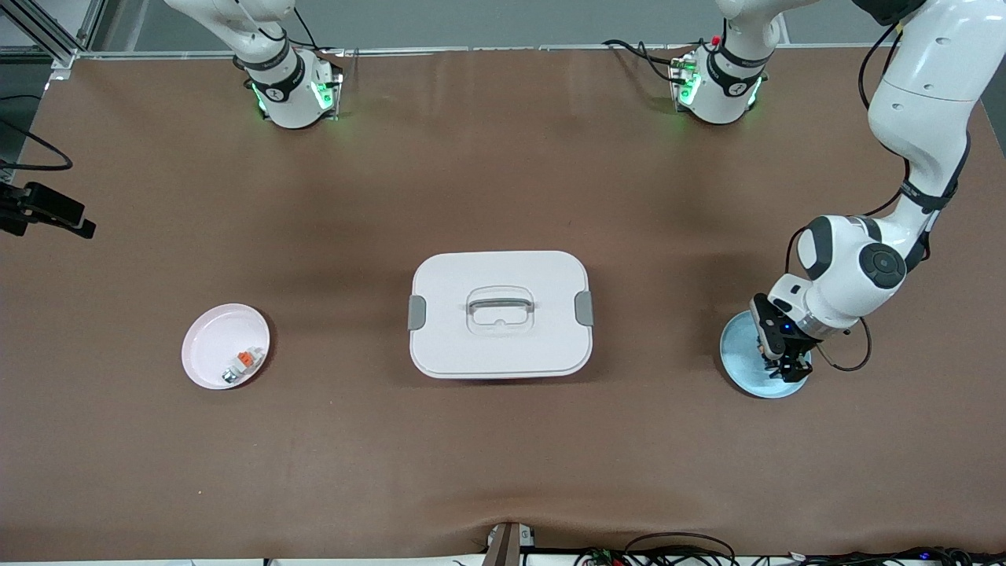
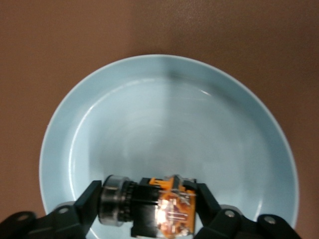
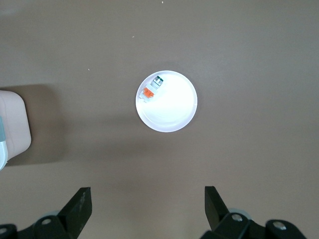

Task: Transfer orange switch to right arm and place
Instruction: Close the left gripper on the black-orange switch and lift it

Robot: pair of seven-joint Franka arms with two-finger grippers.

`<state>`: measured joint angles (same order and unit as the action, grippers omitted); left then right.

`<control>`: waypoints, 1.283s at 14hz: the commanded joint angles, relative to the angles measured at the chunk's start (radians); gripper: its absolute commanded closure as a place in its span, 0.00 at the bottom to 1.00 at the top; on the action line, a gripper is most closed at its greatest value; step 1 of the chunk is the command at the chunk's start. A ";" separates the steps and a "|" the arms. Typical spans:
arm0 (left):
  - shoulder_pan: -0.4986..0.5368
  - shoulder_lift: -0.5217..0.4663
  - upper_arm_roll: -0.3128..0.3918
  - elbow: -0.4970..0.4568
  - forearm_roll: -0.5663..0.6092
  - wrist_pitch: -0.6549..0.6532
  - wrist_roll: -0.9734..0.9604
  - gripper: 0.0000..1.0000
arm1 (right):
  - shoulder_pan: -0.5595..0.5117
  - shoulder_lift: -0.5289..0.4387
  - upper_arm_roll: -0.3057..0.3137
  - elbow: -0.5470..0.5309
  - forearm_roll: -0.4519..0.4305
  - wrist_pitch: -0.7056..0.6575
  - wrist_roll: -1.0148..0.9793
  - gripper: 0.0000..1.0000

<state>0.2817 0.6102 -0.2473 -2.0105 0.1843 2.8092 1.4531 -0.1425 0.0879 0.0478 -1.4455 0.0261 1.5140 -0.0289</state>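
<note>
The orange switch (image 2: 149,206), a stubby black cylinder with an orange end, lies low in the pale blue plate (image 2: 164,114) in the left wrist view. My left gripper (image 2: 149,210) is closing on it, a finger against each end. In the front view the left gripper (image 1: 786,365) is down in the blue plate (image 1: 739,354) at the left arm's end of the table, and it hides the switch there. My right gripper (image 3: 147,206) is open and empty, high over bare table; it is at the left edge of the front view.
A white lidded box (image 1: 500,314) with a handle sits mid-table; its corner shows in the right wrist view (image 3: 12,124). A white plate (image 1: 208,346) at the right arm's end, also in the right wrist view (image 3: 174,109), holds a small white piece with an orange tab (image 1: 244,363).
</note>
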 commanded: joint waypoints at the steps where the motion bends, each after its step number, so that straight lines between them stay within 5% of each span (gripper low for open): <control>1: 0.005 0.025 -0.006 0.013 0.021 0.029 0.009 0.65 | -0.003 0.006 -0.002 0.016 0.012 -0.011 -0.003 0.00; 3: 0.005 0.017 -0.007 0.012 0.021 0.029 -0.002 1.00 | -0.003 0.006 0.000 0.016 0.012 -0.011 -0.003 0.00; 10: 0.016 -0.095 -0.090 0.035 -0.025 -0.094 -0.117 1.00 | -0.003 0.006 0.000 0.016 0.012 -0.011 -0.003 0.00; 18: 0.011 -0.118 -0.222 0.307 -0.107 -0.476 -0.328 1.00 | -0.005 0.006 0.000 0.014 0.012 -0.011 -0.003 0.00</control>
<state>0.2888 0.5046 -0.4353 -1.7653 0.1102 2.4214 1.1869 -0.1427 0.0880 0.0473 -1.4456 0.0261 1.5140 -0.0289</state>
